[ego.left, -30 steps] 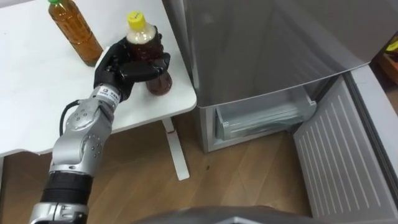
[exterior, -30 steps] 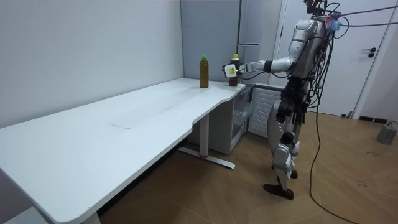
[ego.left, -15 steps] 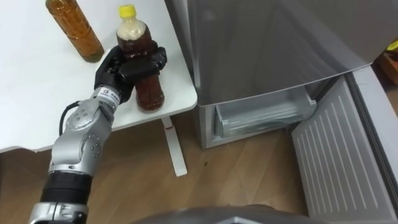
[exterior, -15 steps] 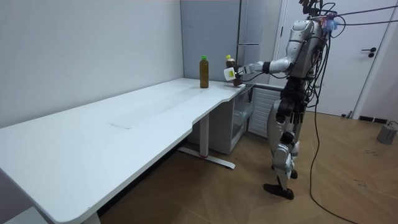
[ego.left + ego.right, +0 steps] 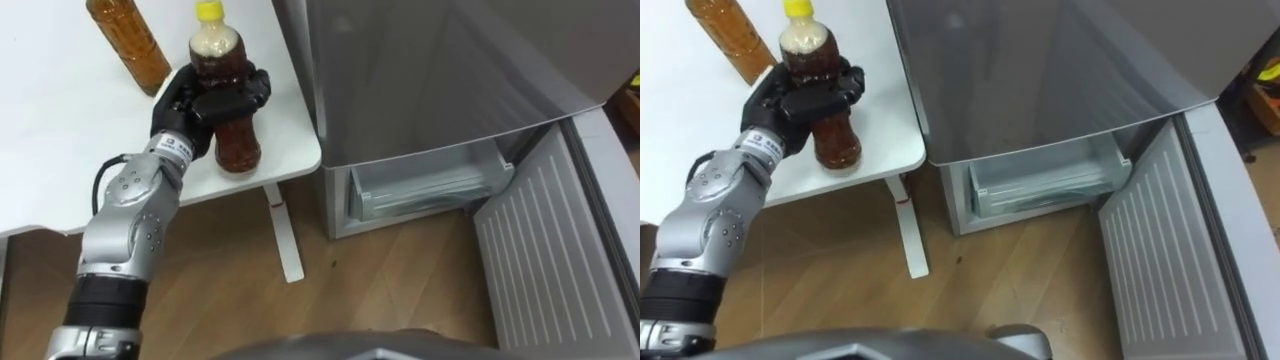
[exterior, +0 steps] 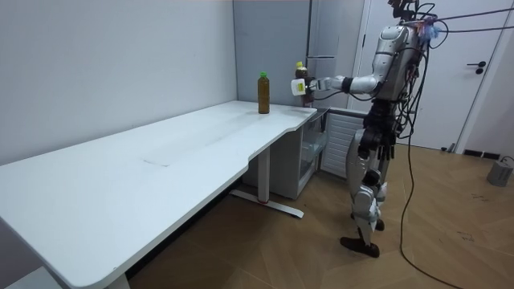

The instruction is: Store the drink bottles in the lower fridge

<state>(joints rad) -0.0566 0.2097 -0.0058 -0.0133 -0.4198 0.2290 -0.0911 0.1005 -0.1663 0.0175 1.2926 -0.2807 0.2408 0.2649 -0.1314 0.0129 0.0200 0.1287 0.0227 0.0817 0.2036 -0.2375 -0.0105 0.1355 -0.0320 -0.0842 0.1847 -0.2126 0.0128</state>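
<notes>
Hand: the robot's left hand [image 5: 205, 100] is clasped round the middle of a yellow-capped drink bottle [image 5: 235, 148].
Bottle: upright over the corner of the white table [image 5: 60, 150], beside the open lower fridge [image 5: 430, 185].
Handling: probably full and fairly heavy, of smooth, stiff plastic, so a mid-body grip suits it.
Waiting: a second bottle [image 5: 125, 45] stands on the table.
Writing: none legible.

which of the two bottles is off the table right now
The yellow-capped dark bottle, held in the left hand above the white table. The lighter amber bottle stands on the table beyond it, untouched.
</notes>
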